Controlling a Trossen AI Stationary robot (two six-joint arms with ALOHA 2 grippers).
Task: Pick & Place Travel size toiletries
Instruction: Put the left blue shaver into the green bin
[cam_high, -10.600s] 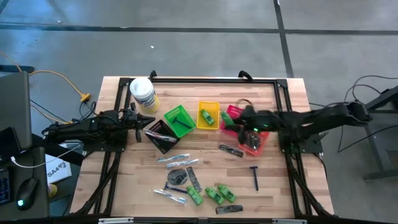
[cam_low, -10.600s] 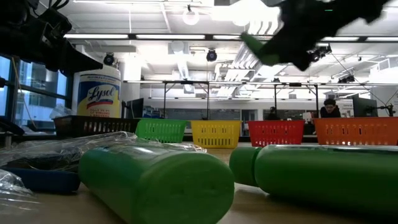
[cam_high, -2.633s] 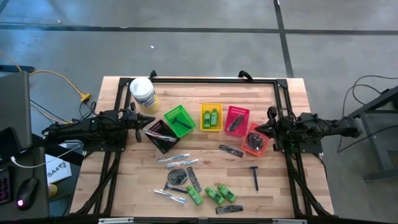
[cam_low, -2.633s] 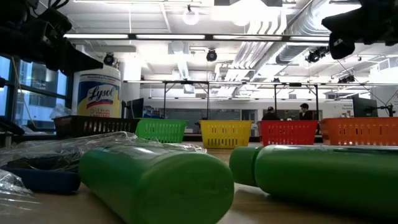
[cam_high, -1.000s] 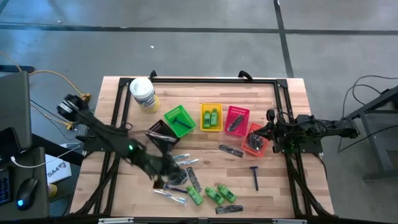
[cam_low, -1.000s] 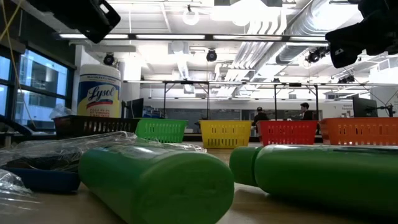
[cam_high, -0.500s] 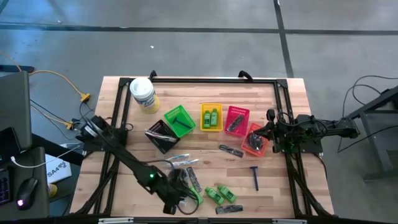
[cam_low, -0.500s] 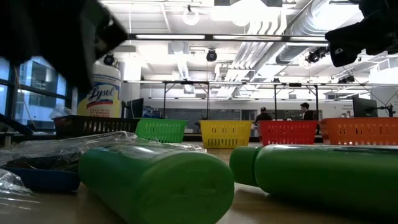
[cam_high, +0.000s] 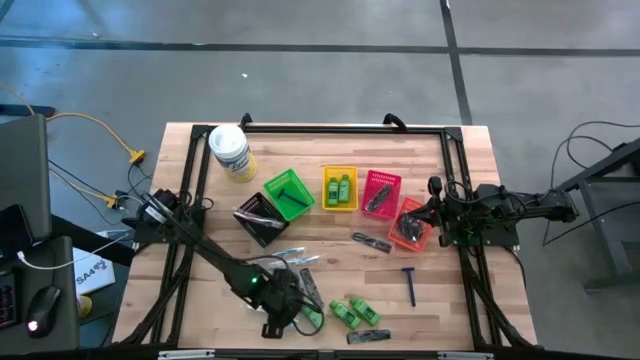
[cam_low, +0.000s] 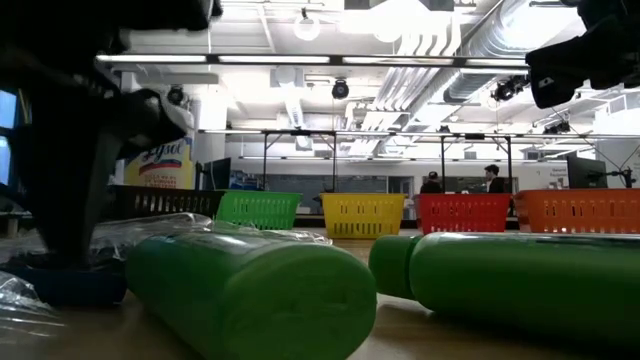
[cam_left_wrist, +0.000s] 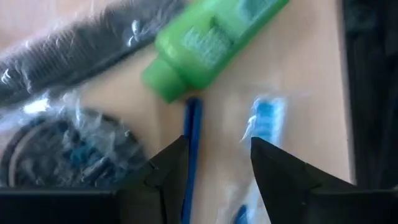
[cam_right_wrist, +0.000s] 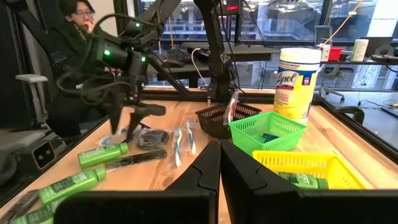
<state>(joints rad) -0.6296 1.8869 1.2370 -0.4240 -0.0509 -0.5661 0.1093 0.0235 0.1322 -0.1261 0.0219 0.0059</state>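
The travel size toiletries lie loose near the table's front edge. In the left wrist view I see a green mini bottle (cam_left_wrist: 208, 40), a dark comb (cam_left_wrist: 74, 50), a round dark packet (cam_left_wrist: 56, 149), a blue razor handle (cam_left_wrist: 192, 140) and a clear-wrapped blue stick (cam_left_wrist: 261, 118). My left gripper (cam_high: 289, 305) (cam_left_wrist: 217, 149) stands open over this pile, pointing steeply down, with the razor handle between its fingers. My right gripper (cam_high: 432, 212) (cam_right_wrist: 219, 163) is shut, holds nothing and stays by the orange basket (cam_high: 412, 228). My left gripper has one finger (cam_left_wrist: 168, 165) beside the blue razor handle and the other (cam_left_wrist: 273, 168) by the wrapped blue stick. It comes from above, slanting. Whether a finger touches either one, I cannot tell.
Black (cam_high: 260, 215), green (cam_high: 288, 193), yellow (cam_high: 338, 187) and pink (cam_high: 380, 192) baskets stand in a row mid-table. A white tub (cam_high: 230, 150) is at the far left. More green bottles (cam_high: 348, 313), a comb (cam_high: 370, 241) and a razor (cam_high: 409, 283) lie right of my left gripper.
My left arm has swung out from the table's left side toward the near edge and gone down onto the toiletry pile, tipping its gripper more steeply downward. In the low view it has come in from above at the left.
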